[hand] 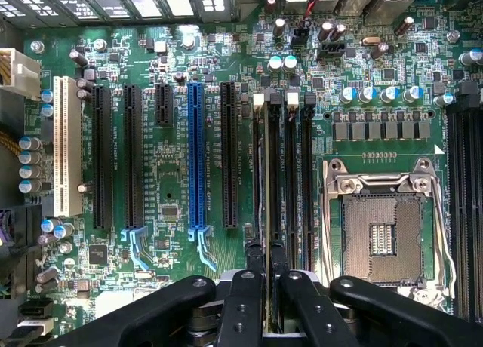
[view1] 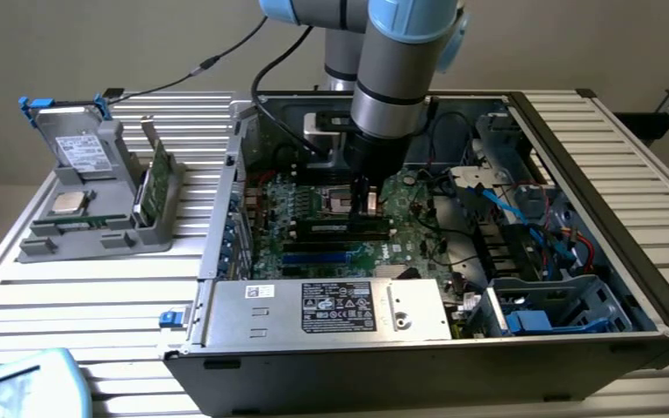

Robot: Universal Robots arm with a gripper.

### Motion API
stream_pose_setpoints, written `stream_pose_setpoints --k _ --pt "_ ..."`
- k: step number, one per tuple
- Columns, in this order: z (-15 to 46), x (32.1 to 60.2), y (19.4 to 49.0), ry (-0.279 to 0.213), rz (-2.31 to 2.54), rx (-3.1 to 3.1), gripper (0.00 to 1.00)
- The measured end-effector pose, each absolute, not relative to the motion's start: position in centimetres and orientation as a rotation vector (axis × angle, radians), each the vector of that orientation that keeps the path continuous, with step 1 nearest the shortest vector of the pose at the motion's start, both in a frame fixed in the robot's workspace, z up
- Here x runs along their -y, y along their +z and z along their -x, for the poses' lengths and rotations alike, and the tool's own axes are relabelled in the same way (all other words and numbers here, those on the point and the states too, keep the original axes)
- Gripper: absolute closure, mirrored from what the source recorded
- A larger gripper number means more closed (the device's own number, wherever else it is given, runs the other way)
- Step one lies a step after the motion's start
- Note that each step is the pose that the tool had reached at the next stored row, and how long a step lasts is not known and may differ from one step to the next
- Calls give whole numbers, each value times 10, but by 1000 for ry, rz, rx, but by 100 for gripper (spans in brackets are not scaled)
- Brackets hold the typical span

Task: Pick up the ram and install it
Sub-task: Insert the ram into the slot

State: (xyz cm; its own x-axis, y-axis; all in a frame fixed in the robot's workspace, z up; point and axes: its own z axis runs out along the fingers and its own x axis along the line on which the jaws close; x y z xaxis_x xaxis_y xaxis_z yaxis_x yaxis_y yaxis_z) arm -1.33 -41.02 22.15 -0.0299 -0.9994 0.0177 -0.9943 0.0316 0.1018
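a table point(view1: 79, 296) of pale metal slats carries everything. on it, toward the exterior view's right, lies a black computer case point(view1: 428, 379) with its side open. toward the exterior view's left stands a grey plastic holder point(view1: 44, 248), just beside the case. a pale blue thing point(view1: 21, 383) shows at the near corner.

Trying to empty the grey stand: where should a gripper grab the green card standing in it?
Pinch the green card across its flat faces at the top edge, coming from above. It stands on edge and the grey stand hugs its lower part, so the top is likely the only free hold.
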Motion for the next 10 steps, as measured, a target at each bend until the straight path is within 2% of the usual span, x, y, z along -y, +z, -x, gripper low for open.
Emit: stream_pose_setpoints --k 10 --pt "13 408 221 -93 -2128 2194 86"
